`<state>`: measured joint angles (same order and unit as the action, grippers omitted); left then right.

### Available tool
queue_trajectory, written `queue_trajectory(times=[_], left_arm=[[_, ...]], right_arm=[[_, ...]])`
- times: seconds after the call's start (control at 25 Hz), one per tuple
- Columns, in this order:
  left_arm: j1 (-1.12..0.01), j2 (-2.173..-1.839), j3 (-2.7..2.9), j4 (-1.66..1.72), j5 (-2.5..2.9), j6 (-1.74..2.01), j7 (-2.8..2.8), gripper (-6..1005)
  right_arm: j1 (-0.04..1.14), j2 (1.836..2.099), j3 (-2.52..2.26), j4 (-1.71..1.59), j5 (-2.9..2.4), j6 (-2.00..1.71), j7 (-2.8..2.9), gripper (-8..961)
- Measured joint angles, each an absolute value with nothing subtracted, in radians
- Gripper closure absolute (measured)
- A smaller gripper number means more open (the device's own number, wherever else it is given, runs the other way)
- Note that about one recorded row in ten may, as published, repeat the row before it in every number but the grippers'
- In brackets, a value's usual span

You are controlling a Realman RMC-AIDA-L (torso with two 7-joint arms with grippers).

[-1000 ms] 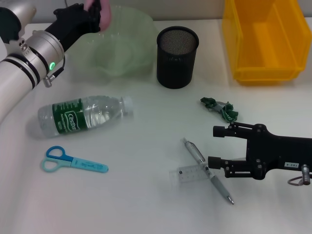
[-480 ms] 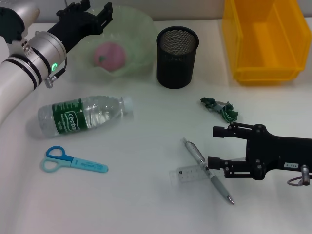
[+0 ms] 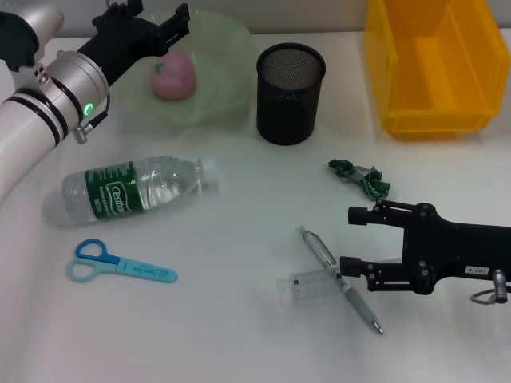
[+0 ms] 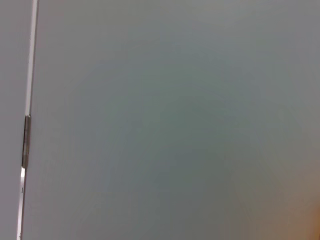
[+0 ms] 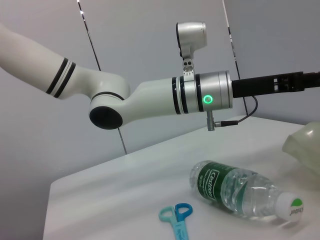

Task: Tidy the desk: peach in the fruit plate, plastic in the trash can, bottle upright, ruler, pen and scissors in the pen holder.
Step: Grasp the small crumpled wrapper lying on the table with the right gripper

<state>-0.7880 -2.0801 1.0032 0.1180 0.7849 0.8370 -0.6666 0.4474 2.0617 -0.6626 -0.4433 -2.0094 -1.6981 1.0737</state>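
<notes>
The pink peach (image 3: 174, 77) lies in the pale green fruit plate (image 3: 222, 89) at the back left. My left gripper (image 3: 150, 14) hovers open just behind and above the plate's left rim, holding nothing. A clear bottle (image 3: 136, 190) with a green label lies on its side, also in the right wrist view (image 5: 239, 190). Blue scissors (image 3: 120, 265) rest at the front left. The pen (image 3: 339, 278) lies across a clear ruler (image 3: 311, 286), with my right gripper (image 3: 349, 239) open just right of them. Green plastic (image 3: 361, 177) lies behind that gripper.
A black mesh pen holder (image 3: 291, 92) stands upright at centre back. The yellow trash can (image 3: 431, 68) sits at the back right. The left wrist view shows only a blank grey wall. The left arm (image 5: 165, 95) spans the right wrist view above the scissors (image 5: 176, 220).
The left gripper, shut on the peach a second ago, has opened and let it go. The peach landed in the plate and has since shifted slightly toward the back. The right arm stayed still.
</notes>
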Motion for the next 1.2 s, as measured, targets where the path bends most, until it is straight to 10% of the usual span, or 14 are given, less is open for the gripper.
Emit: queue_trajectory(times=[0.4,1.2], left_arm=[[-0.741,-2.075,1.074,0.163,0.807,0.957,-0.805,181],[-0.438,-1.961,1.274,0.464,1.400,1.538,-1.172,181]], right_arm=[[0.451,2.058,-0.661,-0.443,-2.009,-1.697,1.074,245],[0.469,2.052,-0.654,-0.451,-2.008,-1.685,1.084,256]])
